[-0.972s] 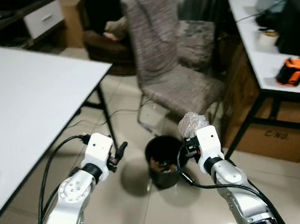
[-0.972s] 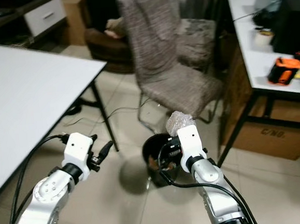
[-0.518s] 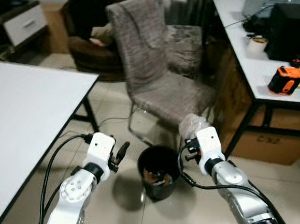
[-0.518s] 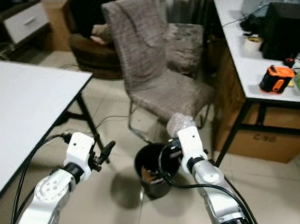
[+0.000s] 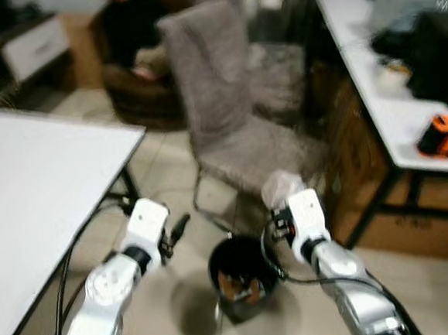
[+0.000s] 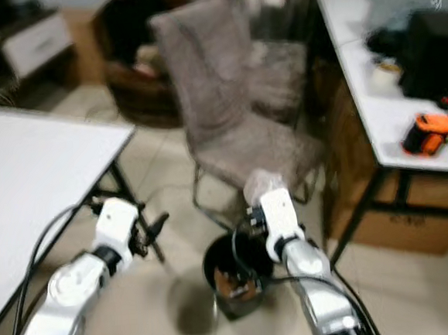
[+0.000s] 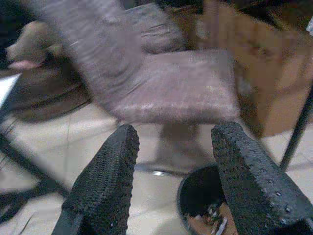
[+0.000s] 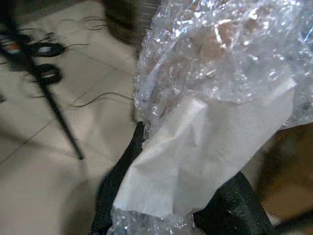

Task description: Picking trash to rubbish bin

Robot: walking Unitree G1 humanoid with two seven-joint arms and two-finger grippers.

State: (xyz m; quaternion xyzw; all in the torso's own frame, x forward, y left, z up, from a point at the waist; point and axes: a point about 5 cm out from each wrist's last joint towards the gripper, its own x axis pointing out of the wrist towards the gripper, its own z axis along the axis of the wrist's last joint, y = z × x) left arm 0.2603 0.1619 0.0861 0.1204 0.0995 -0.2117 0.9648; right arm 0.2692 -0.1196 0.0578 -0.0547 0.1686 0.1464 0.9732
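Crumpled clear bubble wrap with a white paper piece (image 8: 205, 127) sits clamped between the black fingers of the right gripper (image 5: 278, 210), held up in the air to the right of the round black rubbish bin (image 5: 244, 278) on the tiled floor. Beside it, the left gripper (image 7: 173, 161) hovers with fingers spread apart, facing the grey fabric chair (image 5: 227, 113).

One bin (image 5: 241, 279), two grippers (image 7: 172, 147) (image 5: 279, 202)
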